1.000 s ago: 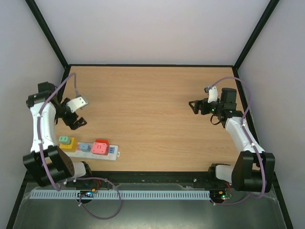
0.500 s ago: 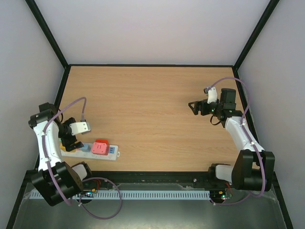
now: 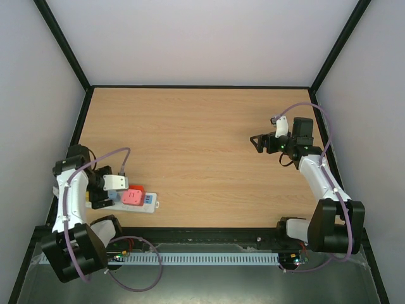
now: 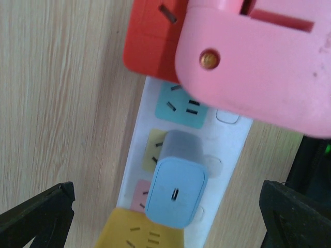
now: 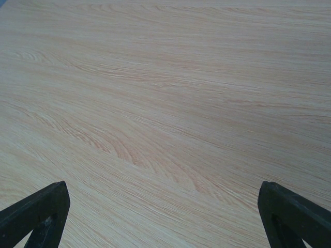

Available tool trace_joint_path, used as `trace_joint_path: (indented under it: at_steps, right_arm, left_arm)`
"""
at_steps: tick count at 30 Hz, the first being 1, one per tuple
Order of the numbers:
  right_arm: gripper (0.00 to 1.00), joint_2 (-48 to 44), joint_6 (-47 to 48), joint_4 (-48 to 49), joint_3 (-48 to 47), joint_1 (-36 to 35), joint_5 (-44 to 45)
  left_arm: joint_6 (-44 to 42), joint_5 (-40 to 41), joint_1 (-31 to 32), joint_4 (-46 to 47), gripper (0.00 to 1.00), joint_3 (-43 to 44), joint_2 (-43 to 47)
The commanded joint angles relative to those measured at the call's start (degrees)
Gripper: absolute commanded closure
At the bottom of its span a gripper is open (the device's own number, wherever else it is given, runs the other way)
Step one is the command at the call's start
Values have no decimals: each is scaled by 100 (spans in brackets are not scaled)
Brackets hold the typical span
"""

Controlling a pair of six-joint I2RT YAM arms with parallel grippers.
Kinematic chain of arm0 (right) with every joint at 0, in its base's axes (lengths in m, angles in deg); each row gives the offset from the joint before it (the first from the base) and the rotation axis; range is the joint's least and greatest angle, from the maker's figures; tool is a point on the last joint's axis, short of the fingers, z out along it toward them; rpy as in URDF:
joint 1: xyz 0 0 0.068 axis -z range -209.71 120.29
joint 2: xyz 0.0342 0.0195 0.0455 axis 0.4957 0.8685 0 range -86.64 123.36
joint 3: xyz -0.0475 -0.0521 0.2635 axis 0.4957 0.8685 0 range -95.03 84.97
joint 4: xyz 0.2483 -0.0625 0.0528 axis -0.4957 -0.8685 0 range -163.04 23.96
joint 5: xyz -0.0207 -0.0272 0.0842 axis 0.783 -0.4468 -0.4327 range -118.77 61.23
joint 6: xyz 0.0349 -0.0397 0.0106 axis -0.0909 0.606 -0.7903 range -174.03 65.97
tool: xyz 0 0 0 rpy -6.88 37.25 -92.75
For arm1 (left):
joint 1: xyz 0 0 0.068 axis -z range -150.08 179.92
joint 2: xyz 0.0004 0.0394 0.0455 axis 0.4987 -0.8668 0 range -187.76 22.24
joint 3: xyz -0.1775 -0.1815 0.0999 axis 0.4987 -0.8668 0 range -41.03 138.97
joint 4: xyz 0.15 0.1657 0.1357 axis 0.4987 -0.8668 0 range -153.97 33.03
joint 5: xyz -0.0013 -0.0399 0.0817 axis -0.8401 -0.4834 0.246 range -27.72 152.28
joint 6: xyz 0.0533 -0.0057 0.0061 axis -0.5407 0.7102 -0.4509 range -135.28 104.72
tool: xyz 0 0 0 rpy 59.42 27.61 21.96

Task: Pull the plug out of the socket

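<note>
Plug (image 4: 176,194), blue, in white socket (image 4: 232,139) below left gripper (image 4: 165,217), jaws spread; right gripper (image 5: 165,214) spread too

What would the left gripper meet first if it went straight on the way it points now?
Probably the blue plug: it sits centred ahead of the open left gripper, raised above the socket; depth is unclear.

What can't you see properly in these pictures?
Top view: the left claw and its arm hide the left end of the socket and whatever is plugged in there.
Left wrist view: the pink adapter covers some outlets. The yellow adapter is cut off by the bottom edge. The pins of the blue plug are hidden beneath its body.
Right wrist view: the socket lies outside the frame.
</note>
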Motion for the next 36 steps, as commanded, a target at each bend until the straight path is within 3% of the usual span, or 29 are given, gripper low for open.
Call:
trace_joint_path:
  at_steps: [1,15,27,36]
  right_arm:
    - [2,-101,58,-99,-3,-26,-58]
    - [2,-67,86,-127,-6,-33,6]
    - [2,-76,86,-127,-3,-27,12]
    - [2,-93,86,-118,12,-33,15]
  left_arm:
    - [158,184,364,315,0,-285,113]
    - [-204,454,521,885,0,-1048,107]
    - [-299,-79,381,1313,1,-1060,8]
    - [-139,-456,379,1541,7,-928,-194]
